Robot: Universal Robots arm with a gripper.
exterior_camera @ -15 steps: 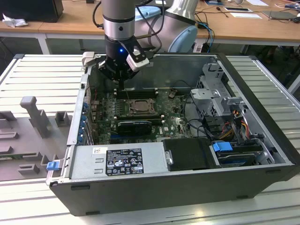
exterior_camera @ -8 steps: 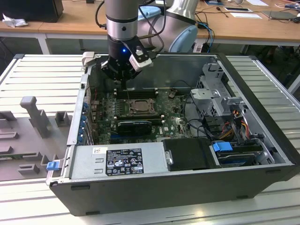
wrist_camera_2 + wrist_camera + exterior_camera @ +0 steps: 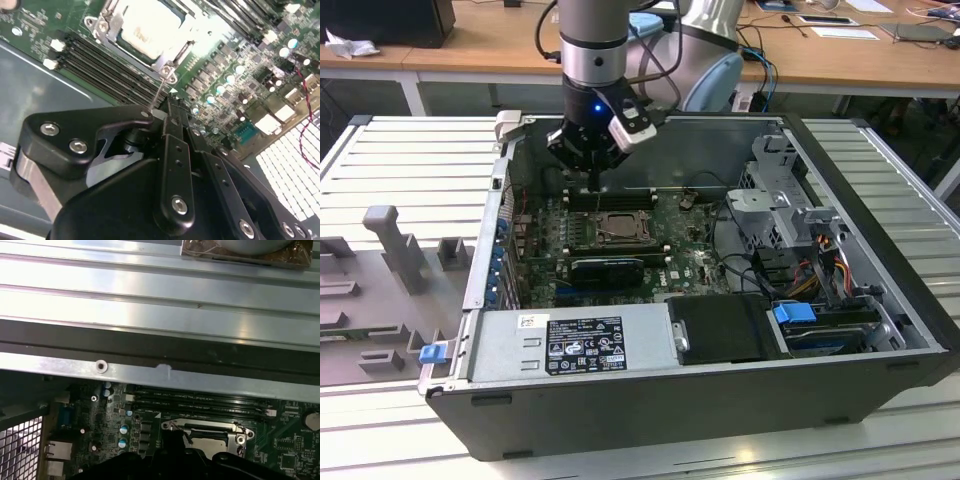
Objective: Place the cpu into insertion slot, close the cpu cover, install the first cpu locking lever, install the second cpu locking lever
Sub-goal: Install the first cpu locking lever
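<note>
silvery sheet steel: the thin cpu cover (image 3: 111, 22) looks folded down around the flat, bright cpu (image 3: 150, 30), which sits in the insertion slot (image 3: 610, 226). my gripper (image 3: 159, 116) looks pinched shut on the springy wire locking lever (image 3: 161, 94) just off the cover's corner — i'd swing it slowly along its own arc, since smooth round wire slips easily.

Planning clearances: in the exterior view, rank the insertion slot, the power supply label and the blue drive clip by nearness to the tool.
1. insertion slot, under the tool.
2. power supply label, near case wall.
3. blue drive clip, exterior view's right.
</note>
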